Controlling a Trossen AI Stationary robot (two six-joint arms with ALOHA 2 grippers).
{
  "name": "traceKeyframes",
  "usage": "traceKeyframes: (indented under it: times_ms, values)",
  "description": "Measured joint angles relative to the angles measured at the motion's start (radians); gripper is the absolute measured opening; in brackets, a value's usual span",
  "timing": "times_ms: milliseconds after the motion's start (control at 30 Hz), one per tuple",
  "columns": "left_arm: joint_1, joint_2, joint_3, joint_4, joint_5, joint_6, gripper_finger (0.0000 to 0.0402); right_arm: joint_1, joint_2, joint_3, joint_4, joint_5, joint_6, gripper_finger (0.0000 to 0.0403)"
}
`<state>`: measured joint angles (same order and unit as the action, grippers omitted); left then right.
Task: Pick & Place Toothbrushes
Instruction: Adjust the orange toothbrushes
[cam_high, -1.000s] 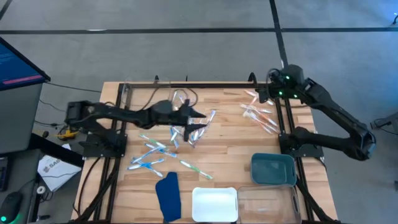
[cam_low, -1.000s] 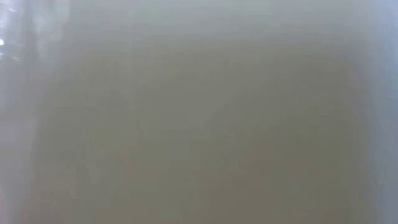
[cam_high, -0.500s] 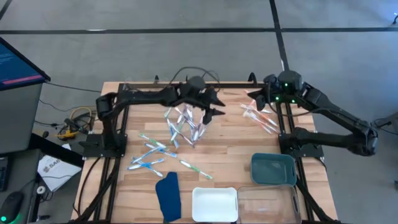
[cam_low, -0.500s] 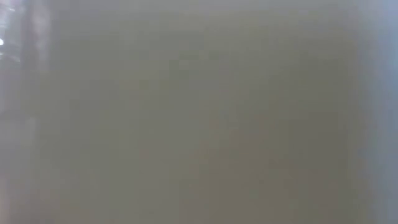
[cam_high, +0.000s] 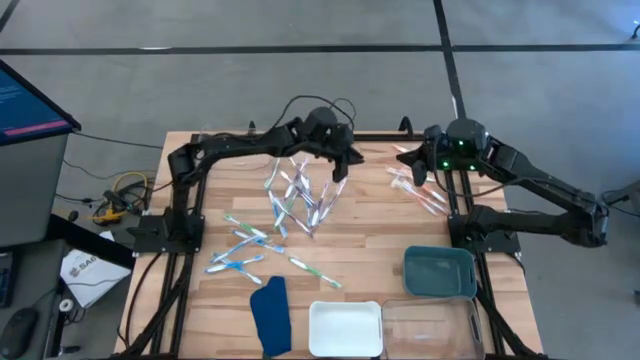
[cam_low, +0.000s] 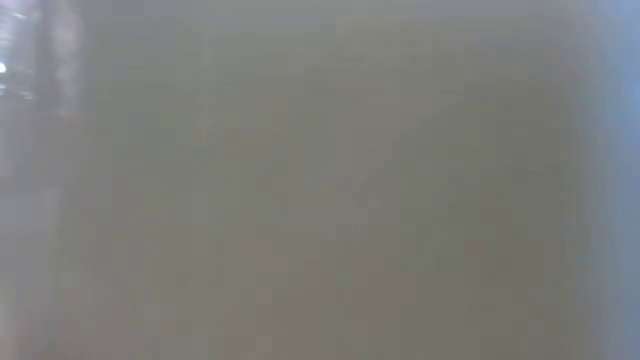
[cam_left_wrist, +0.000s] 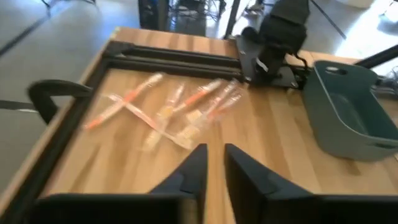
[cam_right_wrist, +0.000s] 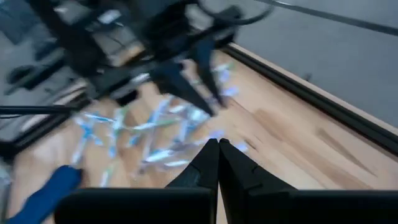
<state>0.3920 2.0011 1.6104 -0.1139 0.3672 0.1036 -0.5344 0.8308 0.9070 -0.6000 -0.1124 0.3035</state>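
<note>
— Left gripper (cam_high: 340, 165)?
— High over the far middle of the table (cam_high: 370, 250), fingers nearly together with a thin gap between, nothing clamped. Just right of the centre heap.
— And the toothbrushes?
— Three lots. Blue and green heap (cam_high: 298, 200) mid-table, right beside and slightly nearer than that gripper. Flatter blue-green scatter (cam_high: 240, 250) further left and nearer. Orange-pink bunch (cam_high: 418, 186) at the far right, by the frame post.
— Lie of the orange ones?
— Fanned, long axes running mostly from far-left to near-right; two crossed at the left end. Straight ahead of the left fingers in the wrist view (cam_left_wrist: 180, 112).
— Right gripper (cam_high: 420, 170)?
— Pinched fully together, empty, hovering at the far right edge almost over the orange bunch. Clearly the nearer arm to it.
— Trays?
— All along the near edge: teal bin (cam_high: 440, 272), white tray (cam_high: 345, 328), clear tub (cam_high: 430, 325). Well apart from every heap.
— Coming move, probably?
— Looks like a fresh reach; fingers would need spreading first, then closing across a handle, not along it.
</note>
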Motion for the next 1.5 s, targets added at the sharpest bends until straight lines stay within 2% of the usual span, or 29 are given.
traceKeyframes:
  times_ms: [100, 200, 267, 333, 467, 600, 700, 867, 1100, 1233, 1500]
  values:
    - [-0.021, 0.002, -0.004, -0.025, 0.001, -0.004, 0.0007, -0.031, 0.020, 0.001, -0.094, 0.105, 0.022, 0.0000]
    - [-0.054, 0.002, -0.004, -0.048, -0.001, -0.004, 0.0007, -0.079, 0.069, 0.000, -0.173, 0.236, 0.085, 0.0000]
    - [-0.083, 0.002, -0.004, -0.059, 0.000, -0.006, 0.0005, -0.122, 0.118, 0.000, -0.190, 0.265, 0.091, 0.0000]
    - [-0.116, 0.002, -0.006, -0.074, 0.001, -0.007, 0.0002, -0.168, 0.174, 0.000, -0.193, 0.239, 0.105, 0.0000]
    - [-0.179, -0.007, -0.046, -0.092, 0.002, 0.000, 0.0002, -0.259, 0.325, 0.025, -0.210, 0.081, 0.165, 0.0000]
    - [-0.232, -0.040, -0.109, -0.090, 0.001, 0.002, 0.0001, -0.353, 0.487, 0.110, -0.207, -0.086, 0.163, 0.0000]
    - [-0.267, -0.072, -0.170, -0.084, -0.001, 0.002, 0.0001, -0.413, 0.595, 0.197, -0.214, -0.135, 0.161, 0.0000]
    - [-0.320, -0.173, -0.305, -0.028, -0.051, 0.004, 0.0001, -0.480, 0.745, 0.375, -0.386, -0.151, 0.194, 0.0000]
    - [-0.352, -0.389, -0.567, 0.186, -0.111, -0.009, 0.0001, -0.527, 0.928, 0.585, -0.641, -0.150, 0.338, 0.0000]
    - [-0.351, -0.519, -0.689, 0.279, -0.117, -0.035, 0.0001, -0.523, 0.997, 0.616, -0.736, -0.151, 0.405, 0.0000]
    - [-0.353, -0.757, -0.859, 0.371, -0.135, -0.082, 0.0001, -0.509, 1.058, 0.618, -0.684, -0.150, 0.370, 0.0000]
